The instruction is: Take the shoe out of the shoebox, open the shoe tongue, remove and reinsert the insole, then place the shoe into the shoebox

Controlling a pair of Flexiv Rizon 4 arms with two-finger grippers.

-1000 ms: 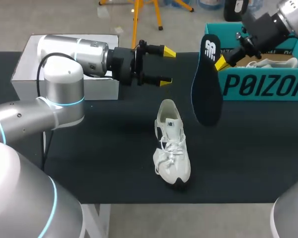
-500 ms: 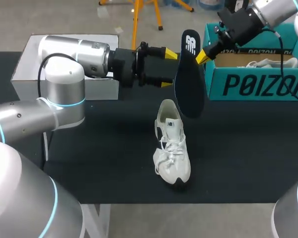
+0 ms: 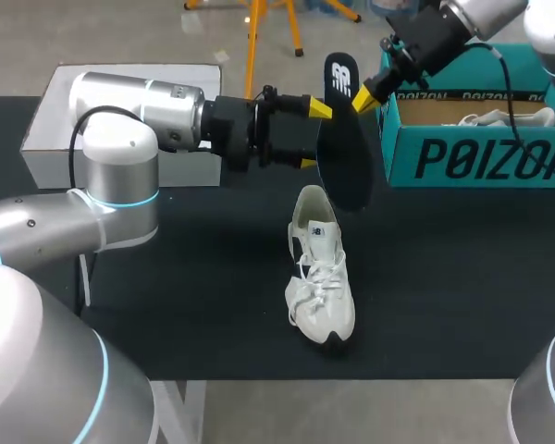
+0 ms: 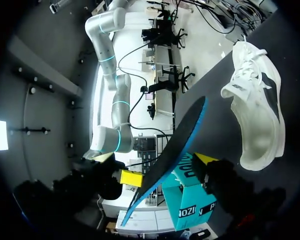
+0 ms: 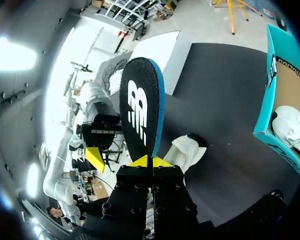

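A white shoe [image 3: 321, 268] lies on the black table, toe toward the front edge. Above its heel hangs the black insole [image 3: 347, 157], pinched at its top end by my right gripper [image 3: 363, 95], which is shut on it. In the right wrist view the insole [image 5: 140, 110] stands straight out from the gripper [image 5: 151, 161]. My left gripper [image 3: 310, 135] is open at the insole's left edge. Seen from the left wrist, the insole [image 4: 175, 150] runs edge-on between the spread yellow tips of the gripper [image 4: 167, 169], with the shoe [image 4: 255, 115] beyond. The teal shoebox [image 3: 481, 157] stands at the back right.
A second white shoe [image 3: 499, 118] lies inside the shoebox. A white box [image 3: 46, 148] sits at the back left behind my left arm. Bare black tabletop [image 3: 462, 277] stretches to the right of the shoe and in front of the shoebox.
My right arm has carried the insole leftward and slightly down, from in front of the shoebox to between my left gripper's open fingers. The left gripper edged a little to the right.
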